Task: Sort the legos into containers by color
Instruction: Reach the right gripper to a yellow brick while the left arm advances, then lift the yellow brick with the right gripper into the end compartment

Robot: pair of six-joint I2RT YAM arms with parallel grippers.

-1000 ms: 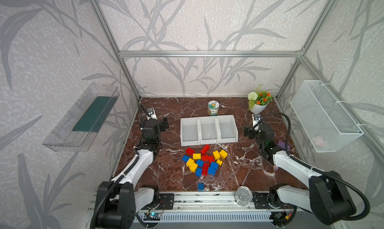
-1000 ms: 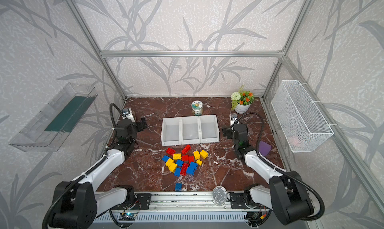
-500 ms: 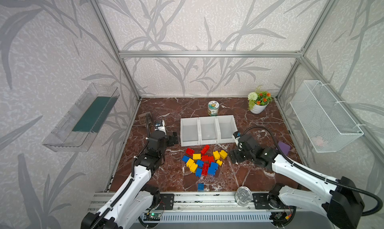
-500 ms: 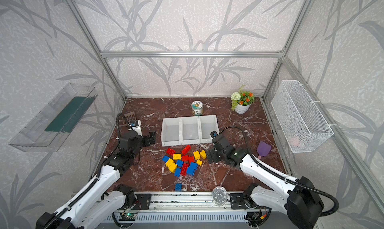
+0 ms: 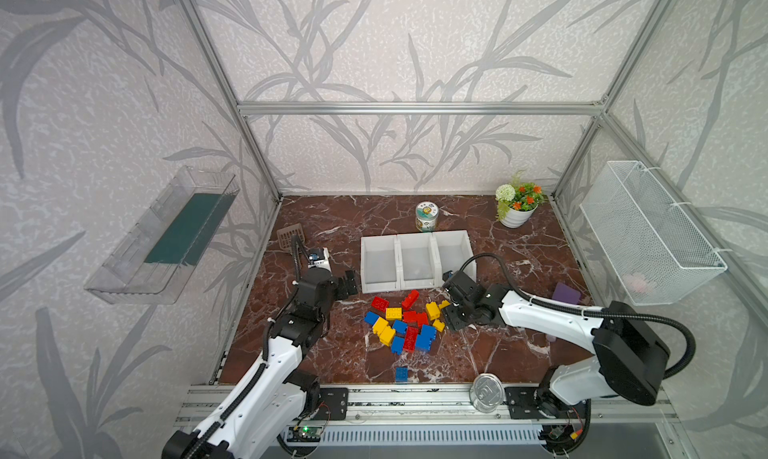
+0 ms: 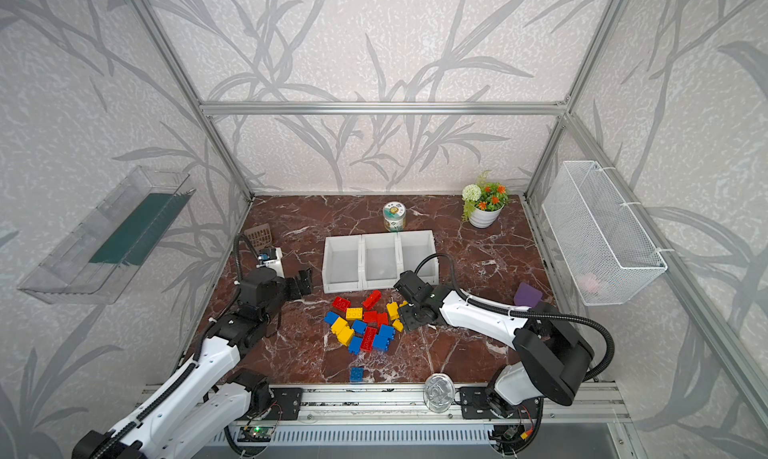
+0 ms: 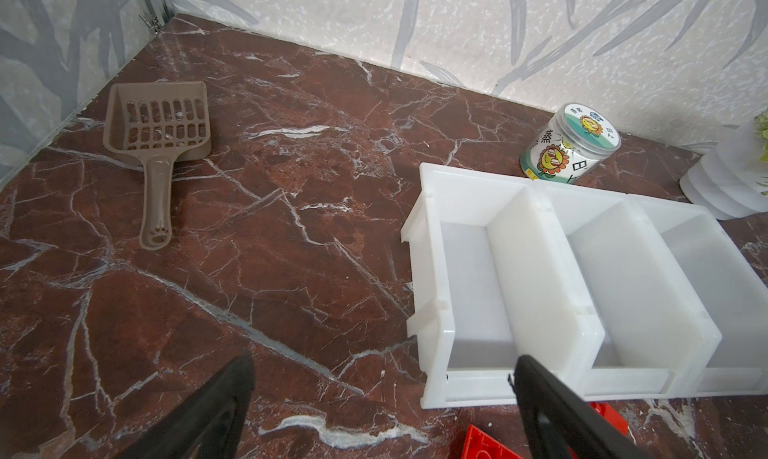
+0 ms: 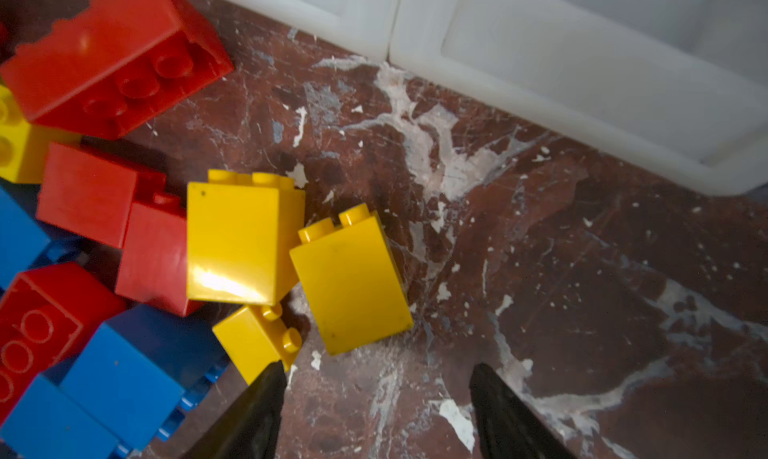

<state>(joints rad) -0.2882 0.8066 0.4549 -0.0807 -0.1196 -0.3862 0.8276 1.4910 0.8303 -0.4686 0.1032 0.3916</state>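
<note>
Step in hand: I judge this the very first pick; I have the right hand (image 8: 376, 378) low at the right edge of the legos (image 5: 405, 322), which lie heaped on the worktop (image 5: 519, 261) just in front of the containers (image 5: 415, 261).
Right hand: fingers apart with bare marble between the tips; nothing held. One tip sits just beside a small yellow brick (image 8: 255, 340), and the tall yellow brick (image 8: 351, 278) lies just ahead of the gap.
Left hand (image 5: 347, 284): fingers spread wide and empty, hovering beside the leftmost bin, apart from the heap.
Next move calls for: easing the right hand forward so both fingers straddle the tall yellow brick, then closing without nudging its yellow neighbour (image 8: 241, 236), which touches it.
Containers: three white bins in a row; all three look empty in both top views and the left wrist view.
Stray: one blue brick (image 5: 401, 373) lies alone, well apart from the heap, near the front rail.
</note>
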